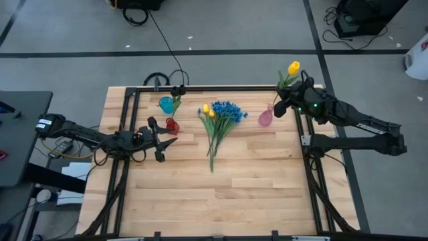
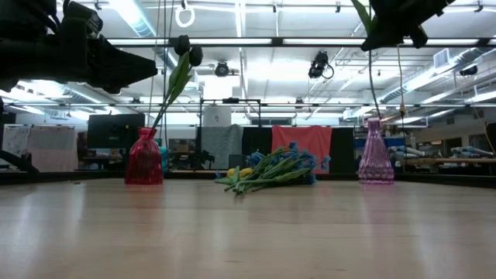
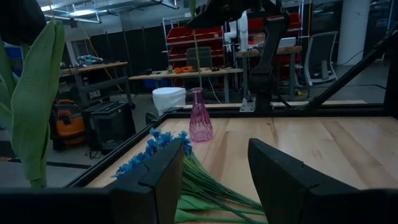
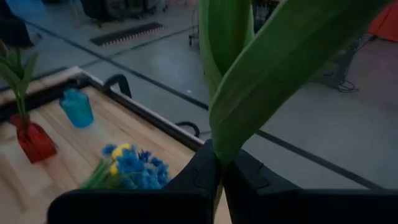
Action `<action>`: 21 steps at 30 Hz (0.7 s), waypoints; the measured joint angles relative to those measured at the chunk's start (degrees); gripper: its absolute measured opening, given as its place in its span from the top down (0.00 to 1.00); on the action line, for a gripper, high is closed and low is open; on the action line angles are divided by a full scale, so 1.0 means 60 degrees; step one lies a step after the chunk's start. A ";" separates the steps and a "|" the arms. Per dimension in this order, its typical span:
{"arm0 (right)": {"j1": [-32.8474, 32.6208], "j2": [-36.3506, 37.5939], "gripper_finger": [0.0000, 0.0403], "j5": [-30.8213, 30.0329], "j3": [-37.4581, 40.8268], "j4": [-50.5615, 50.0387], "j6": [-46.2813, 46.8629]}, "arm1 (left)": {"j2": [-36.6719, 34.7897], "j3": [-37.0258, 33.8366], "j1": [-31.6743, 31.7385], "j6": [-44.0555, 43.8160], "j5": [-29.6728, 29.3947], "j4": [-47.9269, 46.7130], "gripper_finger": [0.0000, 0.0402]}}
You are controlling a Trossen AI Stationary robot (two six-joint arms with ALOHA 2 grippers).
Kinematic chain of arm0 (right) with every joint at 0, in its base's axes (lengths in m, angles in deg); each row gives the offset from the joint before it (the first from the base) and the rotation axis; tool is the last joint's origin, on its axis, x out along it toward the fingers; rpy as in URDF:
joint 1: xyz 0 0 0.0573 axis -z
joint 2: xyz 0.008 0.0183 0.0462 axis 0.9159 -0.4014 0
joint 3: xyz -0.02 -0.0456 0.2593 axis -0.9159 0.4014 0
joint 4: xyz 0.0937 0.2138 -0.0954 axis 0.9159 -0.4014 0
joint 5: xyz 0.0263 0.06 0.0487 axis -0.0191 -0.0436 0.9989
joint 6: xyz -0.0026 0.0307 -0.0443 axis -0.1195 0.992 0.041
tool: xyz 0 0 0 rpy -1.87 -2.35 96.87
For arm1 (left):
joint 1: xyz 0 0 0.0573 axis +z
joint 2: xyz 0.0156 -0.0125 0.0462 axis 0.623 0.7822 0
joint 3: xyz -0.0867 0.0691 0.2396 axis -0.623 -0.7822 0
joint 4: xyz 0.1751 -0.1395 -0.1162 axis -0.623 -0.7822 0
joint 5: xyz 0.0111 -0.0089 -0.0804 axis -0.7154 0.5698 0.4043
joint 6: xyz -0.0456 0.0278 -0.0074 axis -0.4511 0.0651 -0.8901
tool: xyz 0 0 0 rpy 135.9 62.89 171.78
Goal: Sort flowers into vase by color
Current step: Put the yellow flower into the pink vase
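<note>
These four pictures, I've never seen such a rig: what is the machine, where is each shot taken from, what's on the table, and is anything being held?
It is a robot with two dark arms at a wooden table. One picture looks straight down, one looks level across the tabletop, and the other two come from cameras on each arm's wrist.

On the table stand a red vase with a dark tulip in it, a blue vase and a pink vase. Between them lies a bunch of blue and yellow flowers.

The right end effector is shut on the stem of a yellow tulip, raised near the pink vase. The left end effector hangs open beside the red vase, holding nothing.
</note>
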 joint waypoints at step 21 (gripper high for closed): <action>0.0170 -0.0168 0.93 0.0463 0.0669 0.0451 0.0459 | 0.0000 0.0013 -0.0002 0.0040 -0.0168 0.0094 0.53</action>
